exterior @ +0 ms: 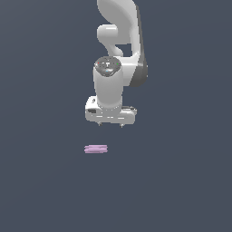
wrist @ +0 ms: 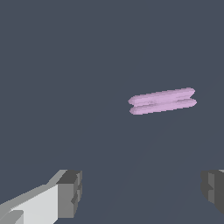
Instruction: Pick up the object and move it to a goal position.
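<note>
The object (exterior: 95, 149) is a small flat pale purple-pink bar with lengthwise ridges, lying on the dark grey floor. My white gripper (exterior: 110, 124) hangs above it and slightly toward the exterior view's right, not touching it. Its fingers are spread wide with nothing between them. In the wrist view the object (wrist: 162, 101) lies ahead of the gripper (wrist: 142, 192), apart from both grey fingertips (wrist: 70, 193), and nearer the one at the frame's edge (wrist: 213, 188).
The white arm (exterior: 118, 50) rises behind the gripper to the frame's upper edge. A plain dark grey surface (exterior: 181, 181) surrounds the bar on all sides.
</note>
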Motion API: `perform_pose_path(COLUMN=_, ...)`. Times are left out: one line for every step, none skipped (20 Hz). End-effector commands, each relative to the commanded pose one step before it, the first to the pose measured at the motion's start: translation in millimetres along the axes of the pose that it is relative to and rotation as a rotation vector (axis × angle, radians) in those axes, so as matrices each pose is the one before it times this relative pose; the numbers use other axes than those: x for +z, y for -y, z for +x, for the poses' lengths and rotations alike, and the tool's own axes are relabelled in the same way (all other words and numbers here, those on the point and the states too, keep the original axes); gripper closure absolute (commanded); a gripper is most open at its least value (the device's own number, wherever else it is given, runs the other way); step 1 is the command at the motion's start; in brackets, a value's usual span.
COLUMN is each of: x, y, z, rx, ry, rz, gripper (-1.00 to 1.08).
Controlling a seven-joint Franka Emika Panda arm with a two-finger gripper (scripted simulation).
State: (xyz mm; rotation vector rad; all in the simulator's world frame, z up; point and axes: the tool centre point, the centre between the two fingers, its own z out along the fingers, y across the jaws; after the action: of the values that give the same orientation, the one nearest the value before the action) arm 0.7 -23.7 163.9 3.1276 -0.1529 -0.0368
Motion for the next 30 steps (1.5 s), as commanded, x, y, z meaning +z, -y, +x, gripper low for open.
perform_pose_path(x=3.48, y=-2.40, z=2.75, rx=0.05298, ry=0.00067, rz=0.00294, gripper=-0.92)
perform_pose_path(x=1.59, y=-1.04, z=1.36, rx=0.02477, ry=0.00024, rz=0.00132, gripper=-0.92)
perform_pose_path(x=1.70, y=-1.09, z=1.47, rx=0.02639, ry=0.00026, rz=0.00135, gripper=-0.92)
perform_pose_path(x=1.81, y=-1.12, z=1.58, rx=0.02800, ry=0.00028, rz=0.00138, gripper=-0.92)
perform_pose_path(x=1.91, y=-1.16, z=1.70, rx=0.02963, ry=0.00029, rz=0.00140, gripper=-0.92)
perform_pose_path(x=2.02, y=-1.18, z=1.82, rx=0.03123, ry=0.00030, rz=0.00140, gripper=-0.92)
perform_pose_path(x=2.08, y=-1.17, z=1.89, rx=0.03199, ry=0.00030, rz=0.00136, gripper=-0.92)
perform_pose_path(x=2.08, y=-1.12, z=1.92, rx=0.03197, ry=0.00029, rz=0.00129, gripper=-0.92)
perform_pose_path(x=2.08, y=-1.08, z=1.95, rx=0.03195, ry=0.00027, rz=0.00122, gripper=-0.92)
perform_pose_path(x=2.08, y=-1.03, z=1.97, rx=0.03192, ry=0.00026, rz=0.00115, gripper=-0.92)
perform_pose_path(x=2.08, y=-0.98, z=2.00, rx=0.03189, ry=0.00023, rz=0.00108, gripper=-0.92)
perform_pose_path(x=2.08, y=-0.94, z=2.02, rx=0.03187, ry=0.00020, rz=0.00102, gripper=-0.92)
perform_pose_path(x=2.09, y=-0.89, z=2.04, rx=0.03184, ry=0.00018, rz=0.00096, gripper=-0.92)
perform_pose_path(x=2.09, y=-0.84, z=2.06, rx=0.03180, ry=0.00014, rz=0.00090, gripper=-0.92)
perform_pose_path(x=2.09, y=-0.79, z=2.08, rx=0.03178, ry=0.00011, rz=0.00084, gripper=-0.92)
perform_pose_path(x=2.09, y=-0.74, z=2.10, rx=0.03174, ry=0.00007, rz=0.00079, gripper=-0.92)
perform_pose_path(x=2.09, y=-0.69, z=2.12, rx=0.03171, ry=0.00003, rz=0.00074, gripper=-0.92)
perform_pose_path(x=2.09, y=-0.63, z=2.13, rx=0.03168, ry=-0.00002, rz=0.00070, gripper=-0.92)
perform_pose_path(x=2.09, y=-0.58, z=2.14, rx=0.03165, ry=-0.00006, rz=0.00066, gripper=-0.92)
perform_pose_path(x=2.09, y=-0.53, z=2.16, rx=0.03161, ry=-0.00011, rz=0.00062, gripper=-0.92)
perform_pose_path(x=2.09, y=-0.47, z=2.17, rx=0.03158, ry=-0.00016, rz=0.00059, gripper=-0.92)
perform_pose_path(x=2.09, y=-0.42, z=2.17, rx=0.03154, ry=-0.00021, rz=0.00056, gripper=-0.92)
perform_pose_path(x=2.09, y=-0.36, z=2.18, rx=0.03150, ry=-0.00027, rz=0.00053, gripper=-0.92)
perform_pose_path(x=2.09, y=-0.31, z=2.19, rx=0.03147, ry=-0.00032, rz=0.00051, gripper=-0.92)
perform_pose_path(x=2.09, y=-0.25, z=2.19, rx=0.03142, ry=-0.00038, rz=0.00049, gripper=-0.92)
perform_pose_path(x=2.09, y=-0.20, z=2.19, rx=0.03139, ry=-0.00043, rz=0.00047, gripper=-0.92)
perform_pose_path(x=2.09, y=-0.14, z=2.19, rx=0.03135, ry=-0.00049, rz=0.00046, gripper=-0.92)
perform_pose_path(x=2.08, y=-0.09, z=2.19, rx=0.03130, ry=-0.00055, rz=0.00045, gripper=-0.92)
perform_pose_path(x=2.08, y=-0.03, z=2.18, rx=0.03126, ry=-0.00060, rz=0.00045, gripper=-0.92)
perform_pose_path(x=2.08, y=0.02, z=2.18, rx=0.03122, ry=-0.00066, rz=0.00045, gripper=-0.92)
